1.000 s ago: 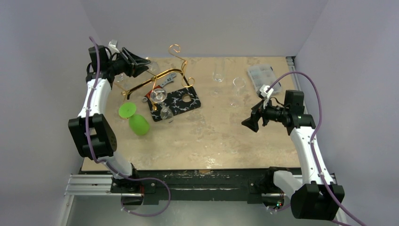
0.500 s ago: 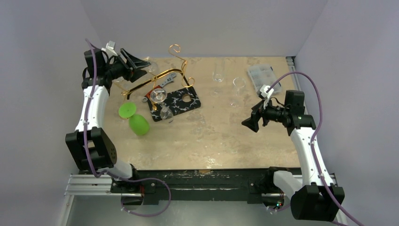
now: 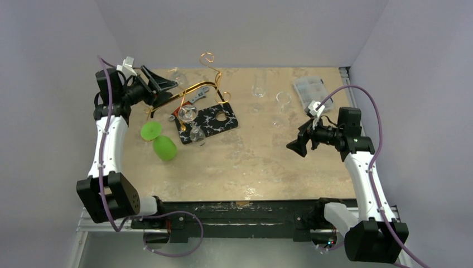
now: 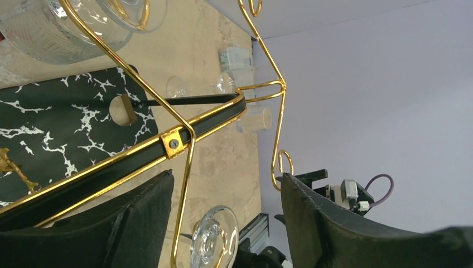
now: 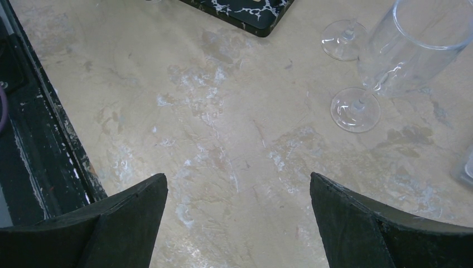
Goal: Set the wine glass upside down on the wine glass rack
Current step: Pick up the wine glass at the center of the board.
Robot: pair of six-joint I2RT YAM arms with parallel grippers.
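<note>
Bench (image 3: 251, 167) from above: showed left hand (image 3: 167, 88) at the wine glass rack's (image 3: 192, 89) far-left end, right hand (image 3: 293, 146) well apart, spread wide, empty.

Left wrist: showed fingers (image 4: 139, 223) parted, gripping nothing, wine glass (image 4: 213, 244) foot between them, just beside the rack's wire.

Right wrist: showed spare clear glasses (image 5: 357, 109).

Judged release as the step in hand; next called for backing off without snagging wire.

wine glass foot (image 4: 215, 243) cut off below, ribbed glass (image 4: 61, 30) cropped top-left
</note>
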